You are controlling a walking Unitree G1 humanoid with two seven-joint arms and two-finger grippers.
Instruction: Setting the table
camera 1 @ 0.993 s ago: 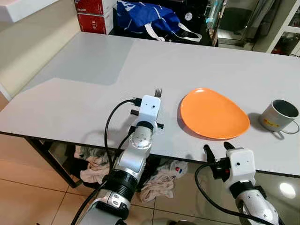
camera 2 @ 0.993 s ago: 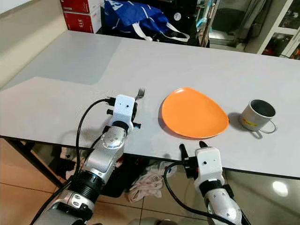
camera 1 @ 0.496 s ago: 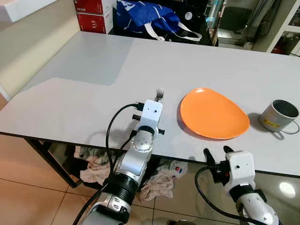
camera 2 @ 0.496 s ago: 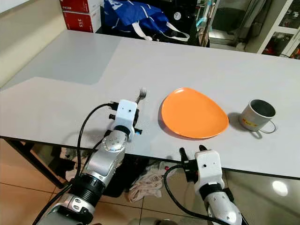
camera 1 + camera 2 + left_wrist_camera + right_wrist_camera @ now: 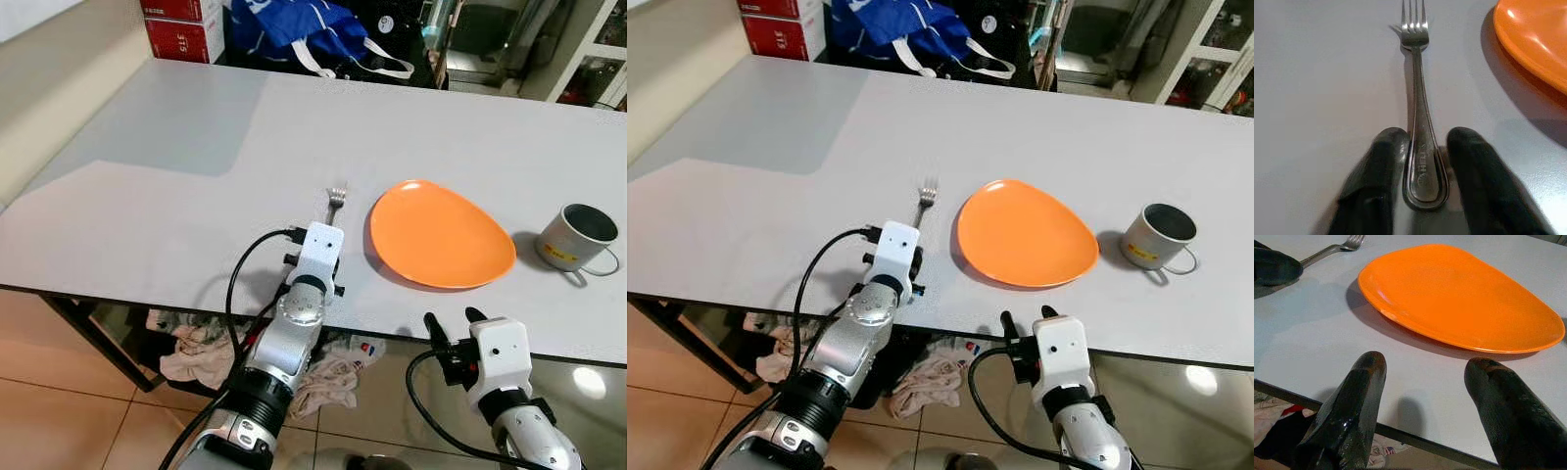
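Fork (image 5: 1419, 127) lies on the grey table (image 5: 176, 196) beside the orange plate (image 5: 441, 235).

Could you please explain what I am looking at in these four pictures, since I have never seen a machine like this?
This is a humanoid robot setting a table. Two pictures come from a stereo camera on its head, looking down at a grey table; the other two come from cameras on its wrists, looking along each pincer's two black fingers.

On the table lie a fork, an orange plate to its right, and a grey metal mug further right. Beyond the table are a blue bag and red boxes.

The left pincer sits at the near end of the fork's handle, one finger on each side; the fork lies flat. The right pincer is open and empty, hovering at the table's near edge before the plate.
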